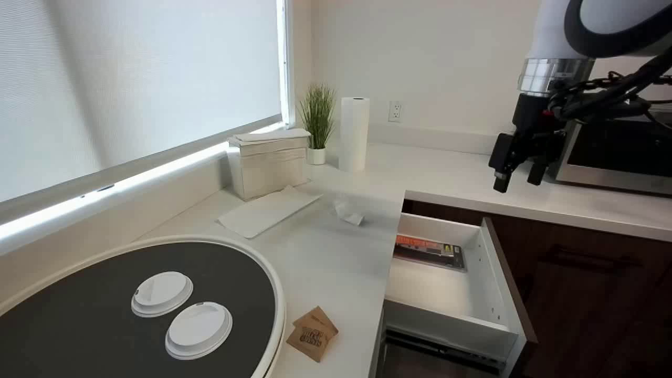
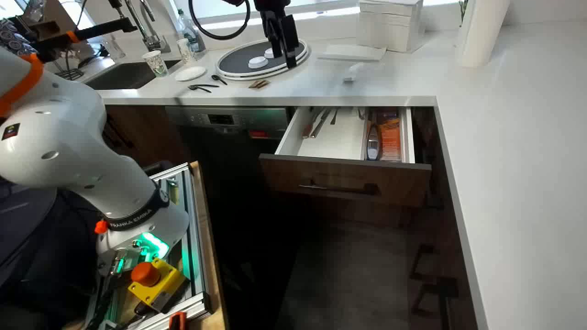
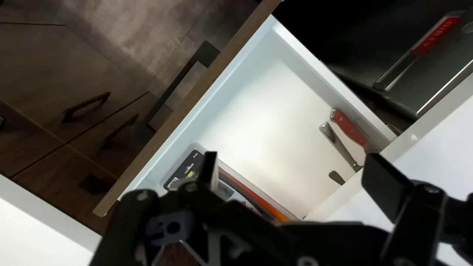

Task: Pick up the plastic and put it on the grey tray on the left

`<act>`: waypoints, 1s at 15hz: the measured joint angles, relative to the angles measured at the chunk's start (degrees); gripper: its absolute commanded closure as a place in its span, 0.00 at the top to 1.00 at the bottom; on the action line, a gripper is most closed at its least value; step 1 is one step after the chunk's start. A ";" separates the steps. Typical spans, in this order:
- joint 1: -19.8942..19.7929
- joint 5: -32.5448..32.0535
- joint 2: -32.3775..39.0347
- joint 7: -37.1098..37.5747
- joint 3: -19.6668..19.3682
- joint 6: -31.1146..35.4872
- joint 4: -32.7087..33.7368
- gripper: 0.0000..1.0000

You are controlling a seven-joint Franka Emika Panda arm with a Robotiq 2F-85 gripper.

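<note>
The plastic [image 1: 346,211] is a small crumpled clear and white piece on the white counter. It also shows near the counter's front edge in an exterior view [image 2: 353,72]. The grey tray [image 1: 239,283] is large and round with a white rim, and it also shows in an exterior view [image 2: 234,59]. Two white cup lids [image 1: 161,293] lie on it. My gripper [image 1: 518,181] is open and empty, in the air apart from the plastic. In the wrist view its fingers [image 3: 292,166] are wide apart above the open drawer. The plastic is out of the wrist view.
The open drawer [image 2: 344,176] holds cutlery [image 3: 340,146] and a packaged item [image 1: 430,252]. On the counter are a napkin stack [image 1: 273,165], a flat napkin [image 1: 268,210], a paper towel roll [image 1: 354,134], a plant [image 1: 317,115], brown packets [image 1: 313,334] and a microwave [image 1: 614,176].
</note>
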 measured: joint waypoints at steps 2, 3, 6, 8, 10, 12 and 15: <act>0.00 0.00 0.00 0.00 0.00 0.00 0.00 1.00; 0.00 0.00 0.00 0.00 0.00 0.00 0.00 1.00; 0.01 0.00 0.00 0.00 -0.03 0.00 0.00 1.00; 0.40 0.04 0.35 -0.80 -0.05 0.67 0.33 1.00; 1.47 0.10 2.35 -2.14 0.06 2.93 1.89 1.00; 2.69 0.11 6.34 -3.80 0.28 5.86 4.78 1.00; 4.03 0.10 15.21 -6.69 0.63 10.13 11.52 1.00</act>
